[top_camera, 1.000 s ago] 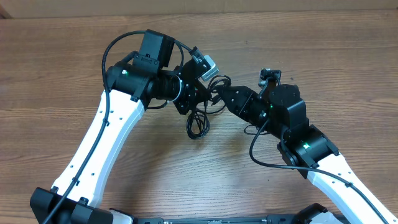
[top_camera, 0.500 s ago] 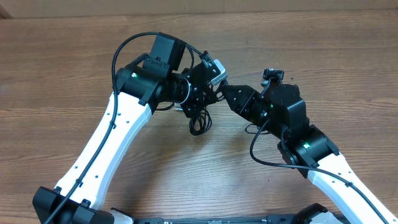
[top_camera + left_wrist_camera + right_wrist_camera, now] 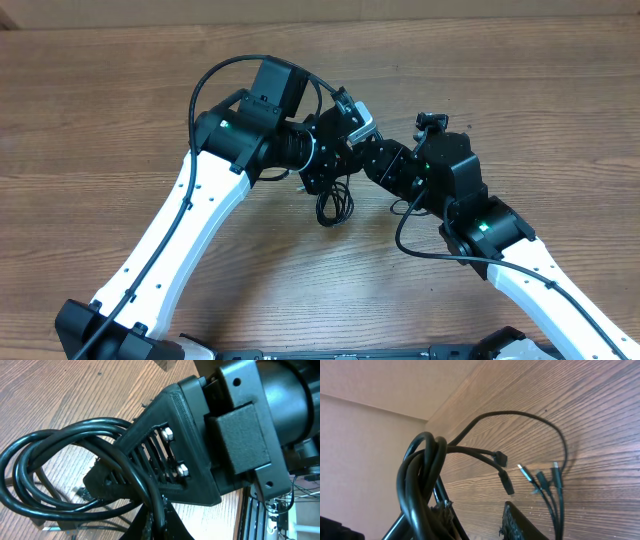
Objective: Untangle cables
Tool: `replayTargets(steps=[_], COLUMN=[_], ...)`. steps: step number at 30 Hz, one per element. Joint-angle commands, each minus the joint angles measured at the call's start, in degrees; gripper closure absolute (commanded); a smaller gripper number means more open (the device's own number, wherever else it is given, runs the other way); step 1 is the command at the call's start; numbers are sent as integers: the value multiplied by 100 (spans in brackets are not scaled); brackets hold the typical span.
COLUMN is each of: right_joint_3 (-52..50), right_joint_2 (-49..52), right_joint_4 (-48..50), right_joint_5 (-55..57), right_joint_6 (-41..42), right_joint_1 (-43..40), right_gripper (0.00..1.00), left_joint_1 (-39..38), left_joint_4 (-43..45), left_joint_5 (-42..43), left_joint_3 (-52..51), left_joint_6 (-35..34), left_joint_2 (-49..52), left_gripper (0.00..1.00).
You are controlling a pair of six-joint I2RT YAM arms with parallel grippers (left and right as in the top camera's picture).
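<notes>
Cables [image 3: 335, 207] | left end effector [image 3: 338, 166] clamped on them | right end effector [image 3: 362, 160] unclear | wood-grain table [image 3: 500, 90], beige wall [image 3: 360, 435]

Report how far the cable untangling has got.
Done: little; a few plug ends fan out free of the bundle. In hand: the left gripper is shut on the cables, with the right gripper close beside it; whether that one grips is unclear. Left: the cables sit looped together in two coils, so nearly all the separating remains.
</notes>
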Motion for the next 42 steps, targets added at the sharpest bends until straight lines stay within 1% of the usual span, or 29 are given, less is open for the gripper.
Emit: replayTargets(steps=[1,5,8,10,14,19,22,23,27,29,31,35,42], right_joint_3=[103,103,103,103,103,103,103,103,103,103,103,103,103], right_joint_2=[35,35,35,35,35,35,35,33,28,28,17,-57,-293], right_joint_4=[98,363,553,570,525,85,-42,-37,33,33,33,61,560], right_joint_5=[186,188,186,186,181,164,57,0,-203,-205,-210,-205,-201], right_joint_6=[22,-79,-348,-345,-345,-348,-348,-348,-345,-345,-345,-348,-498], right_joint_1=[-17,-17,-17,-17,-17,-17,-17,-17,-17,-17,-17,-17,-17], right_gripper=[68,68,68,73,96,96,96,96,96,96,96,96,96], left_joint_1=[-208,-208,-208,-208,-208,-208,-201,-197,-74,0,133,337,354], left_joint_4=[2,-13,-114,-188,-151,-138,-68,-33,57,50,46,20,-98], left_joint_5=[507,485,258,155,44,-461,-837,-999,-1989,-2236,-2524,-2531,-2529], left_joint_3=[90,90,90,90,90,90,90,90,90,90,90,90,90], left_joint_6=[131,131,131,131,129,127,-131,-282,-1279,-1576,-2017,-2269,-2271], left_joint_2=[-35,-35,-35,-35,-35,-35,-35,-35,-35,-35,-35,-35,-35], left_gripper=[96,96,96,96,96,96,96,96,96,96,96,96,96])
